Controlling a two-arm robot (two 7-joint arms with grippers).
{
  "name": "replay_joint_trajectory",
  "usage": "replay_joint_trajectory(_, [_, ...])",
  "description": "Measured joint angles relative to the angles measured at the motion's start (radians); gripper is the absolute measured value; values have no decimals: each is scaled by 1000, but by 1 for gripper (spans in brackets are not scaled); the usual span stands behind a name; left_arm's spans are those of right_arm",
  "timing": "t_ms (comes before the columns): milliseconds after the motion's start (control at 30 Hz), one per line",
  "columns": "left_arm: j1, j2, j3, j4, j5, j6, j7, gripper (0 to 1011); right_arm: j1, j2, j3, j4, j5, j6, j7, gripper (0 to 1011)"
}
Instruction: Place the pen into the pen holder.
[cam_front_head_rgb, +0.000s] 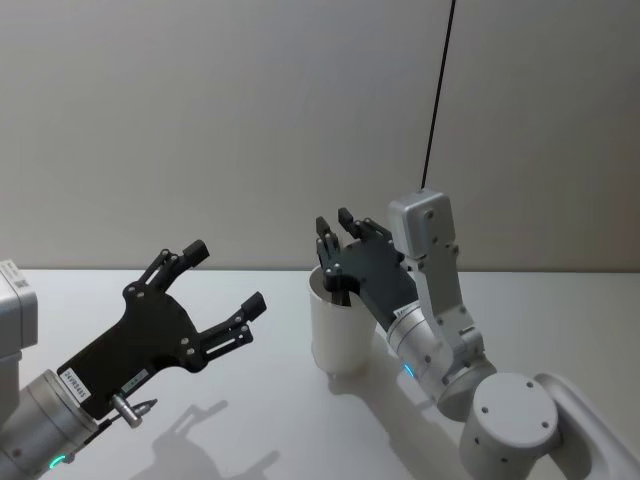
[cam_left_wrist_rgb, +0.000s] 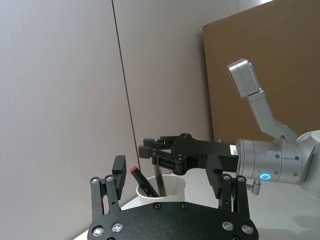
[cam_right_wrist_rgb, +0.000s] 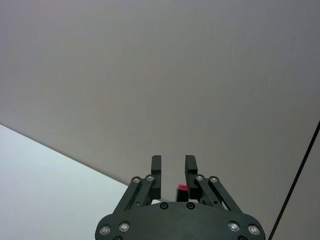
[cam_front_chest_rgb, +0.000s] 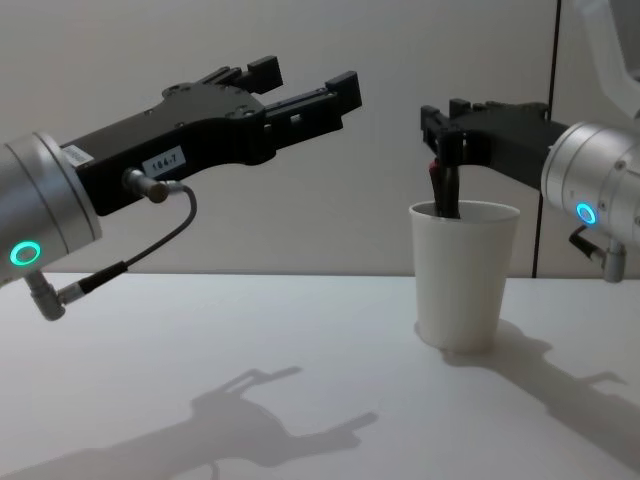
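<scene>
The right gripper (cam_front_chest_rgb: 440, 130) hovers just above the cup (cam_front_chest_rgb: 466, 272) on the white table (cam_front_chest_rgb: 250, 380), its fingers (cam_left_wrist_rgb: 148, 148) set close together but with a narrow gap visible between them in the right wrist view. 2 dark pens stand inside the cup, leaning on the rim: 1 with a red cap (cam_left_wrist_rgb: 134, 169) and 1 plain dark pen (cam_left_wrist_rgb: 158, 181) directly under the right gripper. Whether the fingers touch that pen cannot be told; it appears to rest on its own in the cup, so the placing looks all but done.

The left gripper (cam_front_head_rgb: 225, 285) hangs in the air well to the left of the cup, fingers spread wide and holding nothing.

The pen looks light, stiff and smooth, likely to slip or swing if pinched at 1 end; a hold on the upper barrel, across its width, would suit it. The paper cup looks light and thin-walled, easy to tip or dent, so any nudge to its rim from the right gripper is the risk.
</scene>
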Motion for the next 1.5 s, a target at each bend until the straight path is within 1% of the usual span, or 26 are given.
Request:
replay_joint_trajectory(33, [0,0,0,0,0,0,0,1003,0,-1,1,3,0,1,0,293])
replay_joint_trajectory(67, [0,0,0,0,0,0,0,1003,0,-2,1,4,1,2,0,310])
replay_joint_trajectory(100, [0,0,0,0,0,0,0,1003,0,-3,1,6,1,2,1,366])
replay_joint_trajectory(200, [0,0,0,0,0,0,0,1003,0,-4,2,9,2,3,1,423])
replay_joint_trajectory(233, [0,0,0,0,0,0,0,1003,0,-5,2,10,2,3,1,492])
replay_joint_trajectory(300, [0,0,0,0,0,0,0,1003,0,-5,2,12,3,4,1,534])
replay_joint_trajectory(367, [0,0,0,0,0,0,0,1003,0,-6,3,14,3,4,2,614])
replay_joint_trajectory(400, [0,0,0,0,0,0,0,1003,0,-7,3,15,3,4,2,625])
replay_joint_trajectory(433, [0,0,0,0,0,0,0,1003,-1,-7,3,15,3,4,2,674])
replay_joint_trajectory(500, [0,0,0,0,0,0,0,1003,-1,-7,4,15,3,5,3,693])
replay_joint_trajectory(533, [0,0,0,0,0,0,0,1003,-2,-7,5,13,3,5,4,751])
replay_joint_trajectory(600, [0,0,0,0,0,0,0,1003,-6,-4,7,3,4,6,6,828])
replay_joint_trajectory(667, [0,0,0,0,0,0,0,1003,-11,-1,11,-10,7,8,9,864])
replay_joint_trajectory(700, [0,0,0,0,0,0,0,1003,-17,4,15,-27,11,11,12,915])
replay_joint_trajectory(767, [0,0,0,0,0,0,0,1003,-31,14,24,-57,21,17,18,959])
replay_joint_trajectory(900, [0,0,0,0,0,0,0,1003,-54,31,46,-110,40,29,27,1001])
replay_joint_trajectory(967, [0,0,0,0,0,0,0,1003,-85,53,72,-165,60,40,36,1001])
replay_joint_trajectory(1033, [0,0,0,0,0,0,0,1003,-101,64,87,-192,72,47,40,1001])
replay_joint_trajectory(1067, [0,0,0,0,0,0,0,1003,-119,75,101,-220,82,54,43,1001])
replay_joint_trajectory(1133, [0,0,0,0,0,0,0,1003,-134,84,114,-244,92,61,47,1001])
replay_joint_trajectory(1200, [0,0,0,0,0,0,0,1003,-146,92,125,-263,100,67,49,1001])
replay_joint_trajectory(1333, [0,0,0,0,1,0,1,1003,-147,92,125,-263,100,67,49,1001])
replay_joint_trajectory(1400, [1,0,1,0,3,2,7,1003,-155,92,127,-263,100,67,49,1001])
replay_joint_trajectory(1500, [2,0,4,-2,16,14,30,1003,-180,93,136,-268,102,65,49,1001])
